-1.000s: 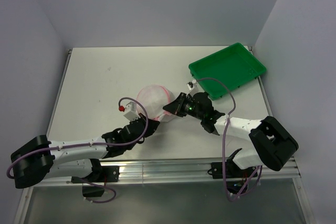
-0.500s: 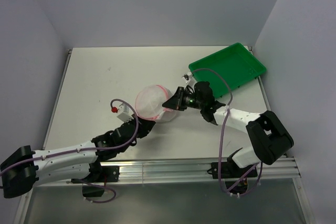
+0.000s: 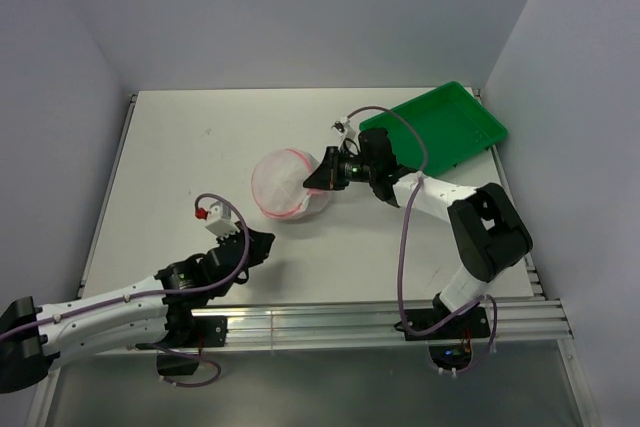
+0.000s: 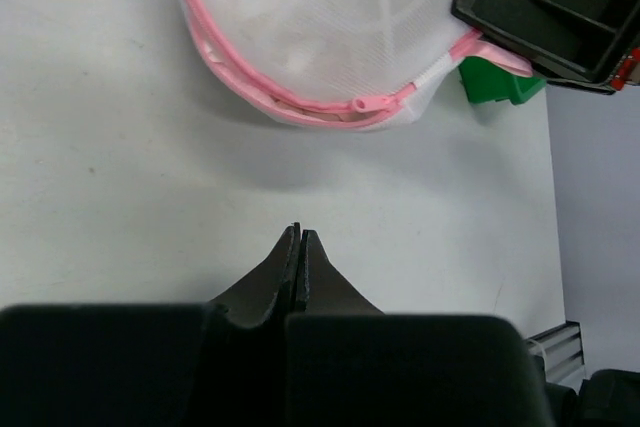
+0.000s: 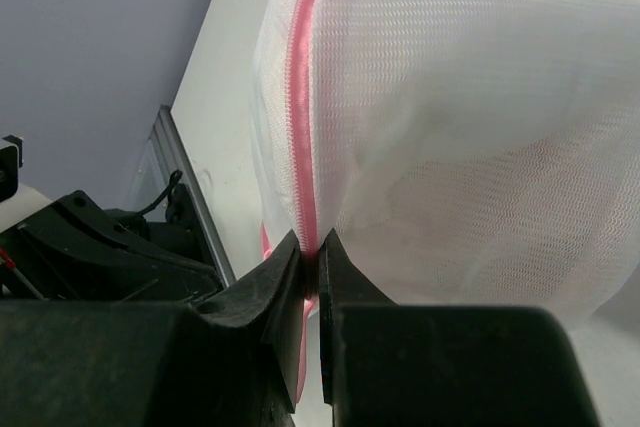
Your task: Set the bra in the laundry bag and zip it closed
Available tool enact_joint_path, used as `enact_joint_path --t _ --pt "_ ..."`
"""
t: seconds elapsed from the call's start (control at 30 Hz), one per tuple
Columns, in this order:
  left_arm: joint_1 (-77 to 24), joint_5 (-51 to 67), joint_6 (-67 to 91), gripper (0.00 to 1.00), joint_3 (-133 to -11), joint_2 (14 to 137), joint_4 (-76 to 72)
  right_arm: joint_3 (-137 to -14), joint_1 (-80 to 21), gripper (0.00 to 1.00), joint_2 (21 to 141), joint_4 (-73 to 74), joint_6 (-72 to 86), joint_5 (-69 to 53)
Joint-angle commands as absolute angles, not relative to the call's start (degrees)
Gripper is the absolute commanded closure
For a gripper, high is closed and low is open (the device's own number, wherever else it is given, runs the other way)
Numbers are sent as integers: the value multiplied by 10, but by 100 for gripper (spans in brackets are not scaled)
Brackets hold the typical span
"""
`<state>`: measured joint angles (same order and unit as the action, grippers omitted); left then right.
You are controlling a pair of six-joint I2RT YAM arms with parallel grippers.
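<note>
The right end effector (image 5: 311, 247) pinches the laundry bag (image 3: 285, 185) at its pink zipper rim (image 5: 303, 97), while the left end effector (image 4: 300, 239) is clenched on nothing, apart from the bag.

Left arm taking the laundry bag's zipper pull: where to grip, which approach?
Pinch the small pink pull tab jutting from the laundry bag's pink rim on its near edge. Probably come straight in from the left gripper's side, low over the table, since the tab faces it. The right gripper clamps the rim's right end.

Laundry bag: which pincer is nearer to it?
Right. The right pincer grips the laundry bag by its pink zipper rim; the left pincer is shut, apart from it, on its near side.
</note>
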<state>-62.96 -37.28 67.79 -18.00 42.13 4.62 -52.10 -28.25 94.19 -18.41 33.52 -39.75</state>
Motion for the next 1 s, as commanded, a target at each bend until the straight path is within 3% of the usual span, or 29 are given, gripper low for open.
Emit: enact_joint_path --t 0.0,0.1,0.13,0.17,0.23,0.3,0.97 --pt "-628 -339 626 100 -185 424 -20 -539 -280 98 936 -179 318 -411" --pt "-628 -305 620 97 -207 470 -58 -517 -280 98 919 -185 320 -407" --pt "-628 -306 631 91 -218 478 -70 -510 -280 98 909 -190 322 -405" --pt "-623 -302 636 78 -221 485 -78 -492 -279 99 904 -206 330 -401" --pt "-615 -285 656 62 -228 508 -111 -483 -280 99 897 -220 336 -402" --pt "-604 -275 671 57 -232 533 -126 -480 -281 99 898 -221 336 -402" --pt "-510 -204 678 62 -218 622 -221 -462 -281 99 897 -253 352 -417"
